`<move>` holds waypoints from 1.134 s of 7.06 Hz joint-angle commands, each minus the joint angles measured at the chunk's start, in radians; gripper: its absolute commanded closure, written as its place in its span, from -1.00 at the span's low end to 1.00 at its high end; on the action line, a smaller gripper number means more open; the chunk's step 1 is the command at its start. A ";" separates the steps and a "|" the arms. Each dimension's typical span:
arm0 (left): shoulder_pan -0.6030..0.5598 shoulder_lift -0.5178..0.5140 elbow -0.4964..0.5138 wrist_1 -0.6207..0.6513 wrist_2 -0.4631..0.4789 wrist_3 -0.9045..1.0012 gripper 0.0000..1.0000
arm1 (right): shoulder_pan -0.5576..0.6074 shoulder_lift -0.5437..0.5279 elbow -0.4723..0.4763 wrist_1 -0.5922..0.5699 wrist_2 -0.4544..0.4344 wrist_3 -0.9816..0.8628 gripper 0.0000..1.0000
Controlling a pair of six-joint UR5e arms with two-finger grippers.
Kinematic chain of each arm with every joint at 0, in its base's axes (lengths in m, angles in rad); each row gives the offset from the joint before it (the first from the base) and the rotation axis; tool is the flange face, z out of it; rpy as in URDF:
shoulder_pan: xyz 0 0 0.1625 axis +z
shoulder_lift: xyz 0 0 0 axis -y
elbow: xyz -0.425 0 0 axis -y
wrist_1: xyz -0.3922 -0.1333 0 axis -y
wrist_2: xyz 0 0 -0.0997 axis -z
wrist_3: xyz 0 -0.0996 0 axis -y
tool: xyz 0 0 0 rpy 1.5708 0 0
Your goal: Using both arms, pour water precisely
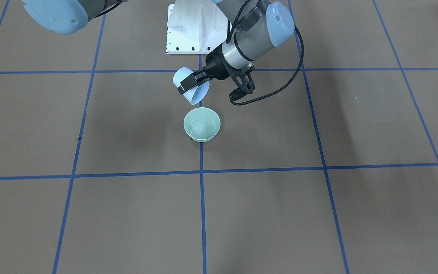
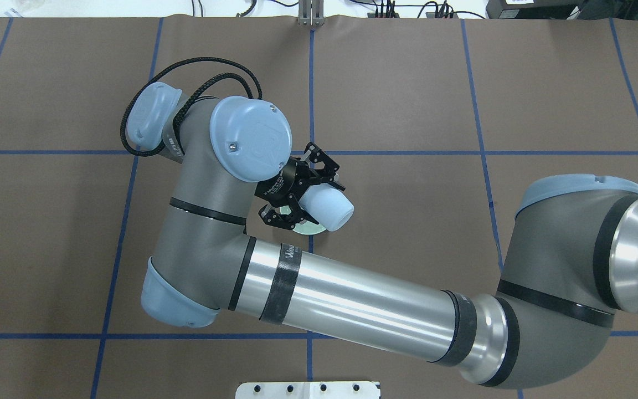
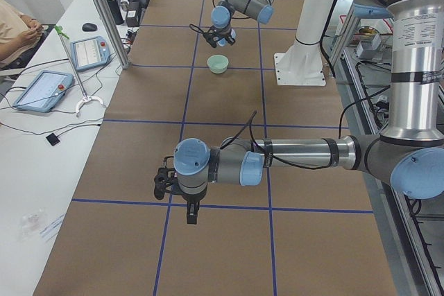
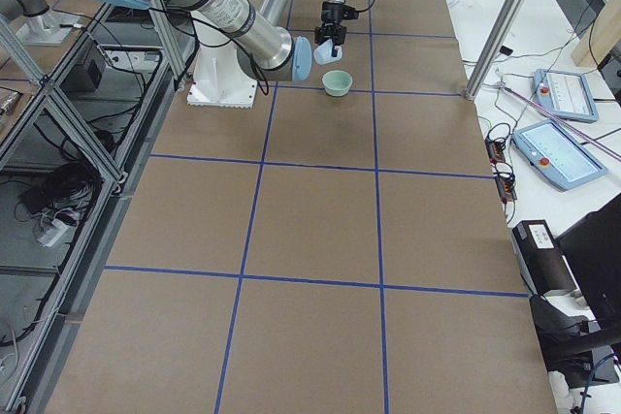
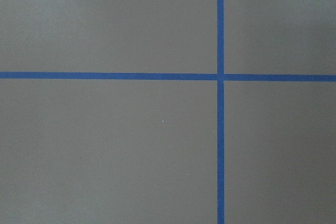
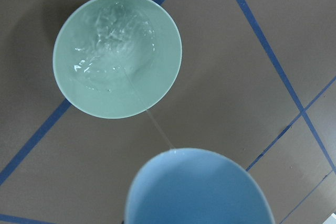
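A light-blue cup [image 1: 198, 95] is gripped by the right gripper [image 1: 188, 84], which is closed around its body. The cup is tilted mouth-down, just above a pale green bowl [image 1: 205, 138] and on the robot's side of it. The bowl is set on a blue tape line [image 1: 202, 182] at the middle of the table [image 1: 127, 213]. A thin stream of water [image 6: 157, 124] is seen between the cup's lip and the bowl, where rippled water is held. The left gripper [image 3: 175, 186] is hung low over the table, well apart from the bowl; how wide it stands cannot be told.
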 commanded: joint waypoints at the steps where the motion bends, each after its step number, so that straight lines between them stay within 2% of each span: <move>1: 0.000 -0.001 0.000 0.001 0.000 0.000 -1.00 | 0.022 -0.023 0.054 0.077 0.007 0.002 1.00; 3: 0.002 -0.002 0.000 0.001 -0.002 0.000 -1.00 | 0.059 -0.157 0.219 0.222 0.011 0.009 1.00; 5: 0.002 -0.002 -0.002 -0.002 -0.002 0.000 -1.00 | 0.096 -0.349 0.477 0.373 0.011 0.054 1.00; 6: 0.002 -0.001 -0.002 -0.004 -0.002 0.000 -1.00 | 0.100 -0.473 0.598 0.497 0.011 0.158 1.00; 7: 0.002 -0.001 0.000 -0.004 -0.002 0.000 -1.00 | 0.111 -0.563 0.655 0.644 0.011 0.185 1.00; 8: 0.002 -0.001 0.000 -0.007 -0.002 0.000 -1.00 | 0.117 -0.622 0.672 0.748 0.000 0.294 1.00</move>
